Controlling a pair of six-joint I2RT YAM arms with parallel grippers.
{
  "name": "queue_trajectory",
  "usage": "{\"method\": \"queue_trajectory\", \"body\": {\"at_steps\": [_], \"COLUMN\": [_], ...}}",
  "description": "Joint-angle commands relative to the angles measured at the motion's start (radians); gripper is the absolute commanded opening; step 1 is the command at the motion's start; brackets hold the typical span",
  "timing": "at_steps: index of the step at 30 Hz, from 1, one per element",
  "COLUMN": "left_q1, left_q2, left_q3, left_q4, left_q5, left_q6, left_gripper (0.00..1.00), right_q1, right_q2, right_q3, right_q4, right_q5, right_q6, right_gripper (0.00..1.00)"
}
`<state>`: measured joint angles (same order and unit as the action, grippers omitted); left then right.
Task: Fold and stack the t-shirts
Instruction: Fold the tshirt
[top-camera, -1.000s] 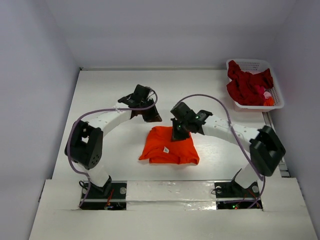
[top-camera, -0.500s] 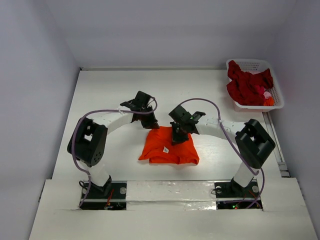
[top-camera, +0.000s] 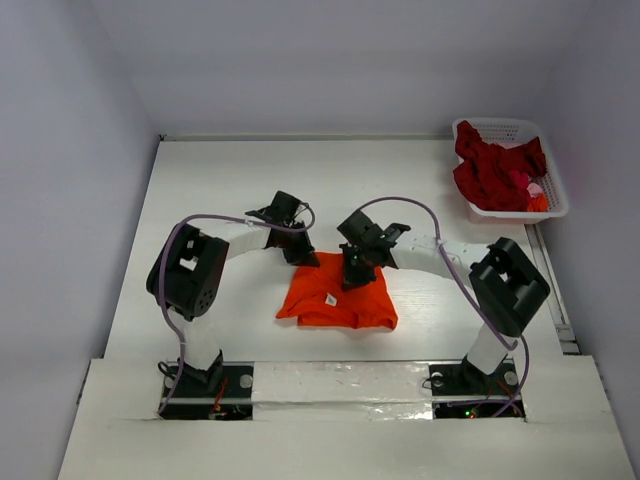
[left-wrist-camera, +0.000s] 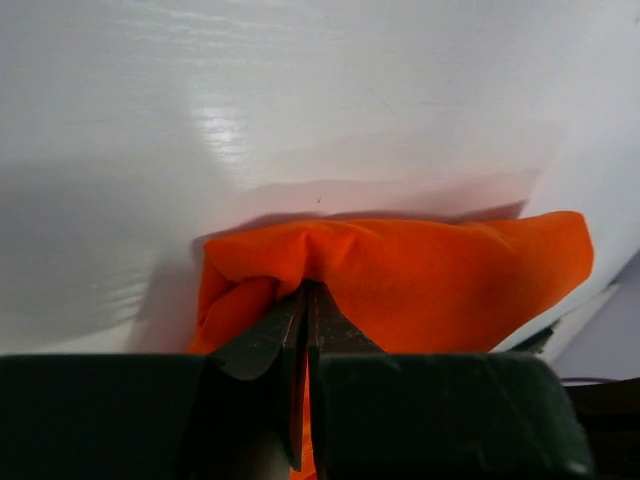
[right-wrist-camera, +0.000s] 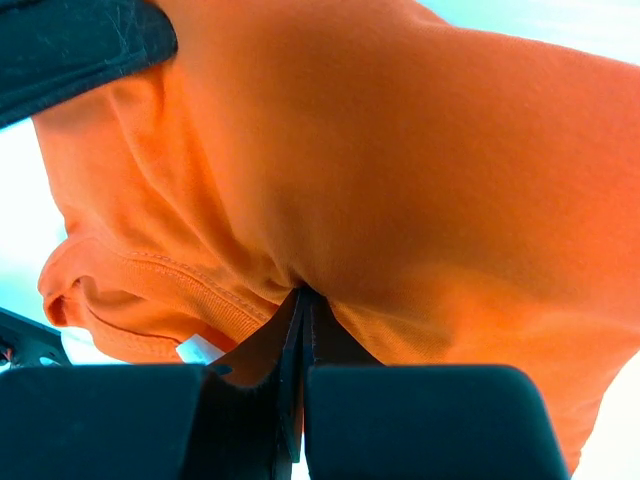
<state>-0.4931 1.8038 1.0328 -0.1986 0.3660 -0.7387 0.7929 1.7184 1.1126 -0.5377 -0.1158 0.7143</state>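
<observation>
The bright orange t-shirt (top-camera: 335, 295) lies folded on the white table (top-camera: 220, 190) between the arms, its small white neck label (top-camera: 331, 298) facing up. My left gripper (top-camera: 303, 257) is shut on the shirt's far left edge; the left wrist view shows orange cloth (left-wrist-camera: 440, 280) pinched between the jaws. My right gripper (top-camera: 348, 280) is shut on the shirt's far middle; the right wrist view shows the cloth (right-wrist-camera: 400, 160) bunched at the fingertips. Dark red t-shirts (top-camera: 495, 170) are heaped in the white latticed basket (top-camera: 556, 200) at the far right.
The basket stands at the table's far right corner, near the right wall. Purple cables (top-camera: 215, 220) loop over both arms. The table's near edge (top-camera: 330, 372) runs just behind the arm bases.
Both grippers have come down. The left arm's elbow has swung inward.
</observation>
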Motion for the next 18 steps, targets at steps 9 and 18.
{"method": "queue_trajectory", "body": {"at_steps": [9, 18], "left_q1": [0.086, 0.139], "left_q2": [0.097, 0.131], "left_q3": [0.073, 0.176], "left_q4": [0.001, -0.070], "left_q5": [0.033, 0.030], "left_q6": [0.018, 0.056], "left_gripper": [0.00, 0.00], "right_q1": [-0.047, -0.152], "right_q2": [0.113, 0.171], "right_q3": [0.069, 0.183], "right_q4": [0.053, 0.016], "right_q5": [-0.080, -0.119], "right_q6": [-0.041, -0.108], "right_gripper": [0.00, 0.00]}}
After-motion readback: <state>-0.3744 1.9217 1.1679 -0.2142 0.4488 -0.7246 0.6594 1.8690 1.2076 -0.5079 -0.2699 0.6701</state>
